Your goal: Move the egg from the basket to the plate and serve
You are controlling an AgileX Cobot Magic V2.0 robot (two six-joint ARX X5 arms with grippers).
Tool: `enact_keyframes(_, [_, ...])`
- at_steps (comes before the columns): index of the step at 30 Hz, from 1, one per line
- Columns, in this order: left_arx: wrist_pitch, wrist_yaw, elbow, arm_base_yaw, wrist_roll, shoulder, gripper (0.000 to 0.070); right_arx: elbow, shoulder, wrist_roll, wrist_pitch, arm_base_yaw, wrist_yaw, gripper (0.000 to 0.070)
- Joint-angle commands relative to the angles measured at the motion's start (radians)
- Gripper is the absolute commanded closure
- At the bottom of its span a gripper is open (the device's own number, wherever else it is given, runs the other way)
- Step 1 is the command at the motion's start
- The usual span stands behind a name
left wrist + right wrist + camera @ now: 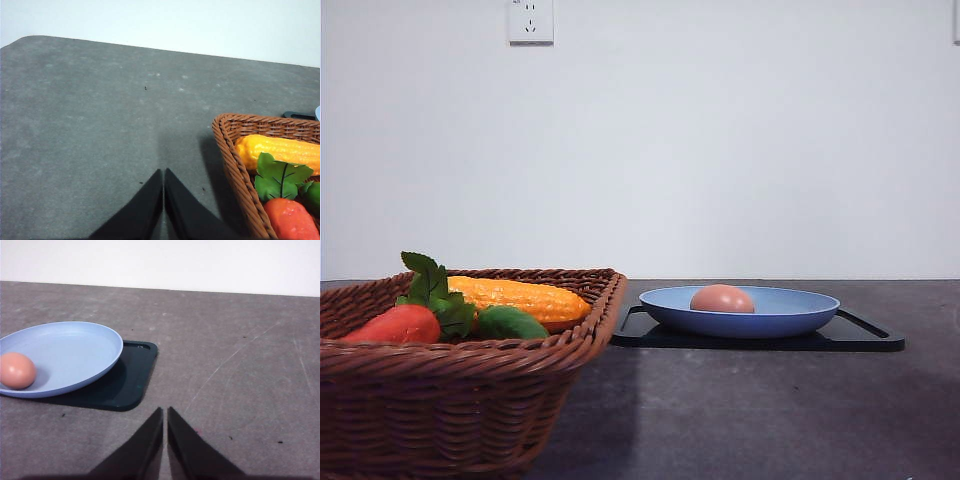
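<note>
Hiding the egg's (722, 298) underside, the plate (790, 315).

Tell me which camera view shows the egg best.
The right wrist view: it looks down into the plate, so the whole egg shows, lying near the rim. The front view sees the egg side-on, its lower part cut off by the plate's rim.

Basket (460, 400) cut off at left and bottom edges; plate (65, 357) clipped at left edge.
</note>
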Motion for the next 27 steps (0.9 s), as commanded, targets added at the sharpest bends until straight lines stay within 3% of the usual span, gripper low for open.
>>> enact_keyframes(1, [-0.004,0.004,-0.028,0.002,-0.007,-0.002,0.0700,-0.007,-0.003,0.016,0.003,0.000,0.001,0.0700])
enact_keyframes(27, [-0.004,0.004,-0.028,0.002,-0.007,-0.002,0.0700,-0.007,-0.003,0.016,0.003,0.000,0.001,0.0700])
